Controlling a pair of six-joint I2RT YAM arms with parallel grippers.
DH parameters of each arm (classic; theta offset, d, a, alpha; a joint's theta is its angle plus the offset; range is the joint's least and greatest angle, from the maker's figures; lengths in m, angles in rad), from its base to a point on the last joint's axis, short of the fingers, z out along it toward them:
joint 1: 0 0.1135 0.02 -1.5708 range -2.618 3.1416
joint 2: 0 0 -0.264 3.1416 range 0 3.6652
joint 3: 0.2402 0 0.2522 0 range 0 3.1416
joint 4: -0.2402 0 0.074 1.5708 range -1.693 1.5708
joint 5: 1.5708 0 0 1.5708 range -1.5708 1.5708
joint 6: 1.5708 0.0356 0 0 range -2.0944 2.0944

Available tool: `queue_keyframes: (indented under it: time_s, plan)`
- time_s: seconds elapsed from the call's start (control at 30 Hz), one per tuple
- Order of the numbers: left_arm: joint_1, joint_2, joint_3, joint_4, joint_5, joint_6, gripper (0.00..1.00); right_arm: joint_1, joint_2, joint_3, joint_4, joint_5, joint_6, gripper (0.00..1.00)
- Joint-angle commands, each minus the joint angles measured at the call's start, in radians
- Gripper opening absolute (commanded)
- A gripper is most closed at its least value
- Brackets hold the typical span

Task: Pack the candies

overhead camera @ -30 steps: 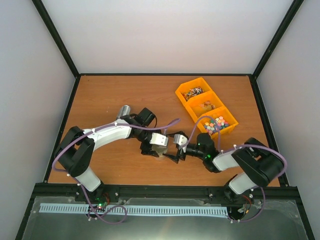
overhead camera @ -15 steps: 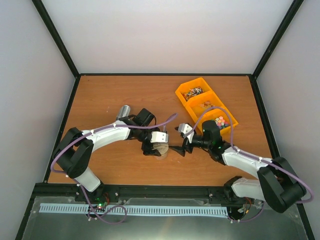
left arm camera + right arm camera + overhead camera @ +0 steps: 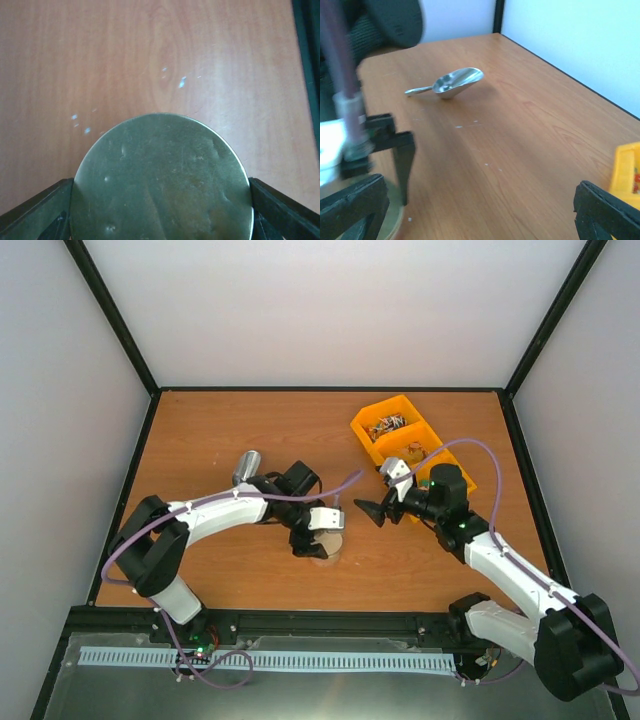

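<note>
My left gripper [image 3: 322, 532] is shut on a round jar [image 3: 326, 546] that stands on the table. In the left wrist view its dull metal lid [image 3: 161, 179] fills the space between my two fingers [image 3: 35, 212]. My right gripper [image 3: 372, 510] is open and empty, in the air to the right of the jar and apart from it. It is wide open in the right wrist view [image 3: 477, 215]. Small orange-brown candies [image 3: 413, 451] lie in the middle compartment of the yellow bin. A metal scoop [image 3: 246, 466] lies empty on the table behind the left arm, and it also shows in the right wrist view [image 3: 454, 82].
The yellow three-compartment bin [image 3: 362, 428] stands at the back right, and my right arm covers most of its near compartment. Its corner shows in the right wrist view [image 3: 626, 170]. Black frame rails edge the table.
My right gripper has drawn back from the jar, up and to the right toward the bin. My left gripper has stayed on the jar with only a slight shift.
</note>
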Motion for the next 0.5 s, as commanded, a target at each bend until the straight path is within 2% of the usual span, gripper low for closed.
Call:
queue_keyframes:
  time_s: [0.0, 0.17, 0.27, 0.3, 0.47]
  plan:
    - [-0.069, 0.029, 0.032, -0.077, -0.01, -0.103, 0.46, -0.051, -0.033, 0.023, -0.041, 0.03, 0.065, 1.0]
    - [-0.07, 0.017, 0.094, -0.092, -0.034, -0.163, 0.72, -0.063, -0.038, 0.041, -0.075, 0.037, 0.073, 1.0]
    - [-0.069, -0.019, 0.115, -0.097, -0.058, -0.175, 0.95, -0.066, -0.03, 0.067, -0.096, 0.05, 0.075, 1.0]
    - [-0.07, -0.038, 0.119, -0.096, -0.064, -0.175, 0.99, -0.066, -0.026, 0.079, -0.105, 0.052, 0.072, 1.0]
    - [-0.07, -0.122, 0.129, -0.097, -0.094, -0.175, 1.0, -0.068, -0.012, 0.148, -0.163, 0.056, 0.059, 1.0]
